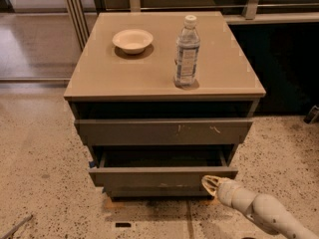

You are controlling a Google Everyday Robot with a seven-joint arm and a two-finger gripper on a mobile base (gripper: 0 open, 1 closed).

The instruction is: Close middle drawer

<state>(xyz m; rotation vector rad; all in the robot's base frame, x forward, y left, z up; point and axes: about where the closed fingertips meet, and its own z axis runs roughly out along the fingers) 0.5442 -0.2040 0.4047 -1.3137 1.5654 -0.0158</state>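
The middle drawer [149, 177] of the grey-brown cabinet stands partly pulled out, its plain front panel forward of the scratched top drawer front [164, 132] above it. Its dark box interior [162, 158] looks empty. My gripper [208, 184] reaches in from the lower right on a pale arm [259, 210]. Its tip is against the right end of the middle drawer's front panel, near the lower edge.
A white bowl [132, 40] and a clear water bottle [187, 51] stand on the cabinet top [109, 78]. The lowest drawer front [149, 192] shows just under the middle one. Speckled floor surrounds the cabinet; a dark unit [286, 63] stands at the right.
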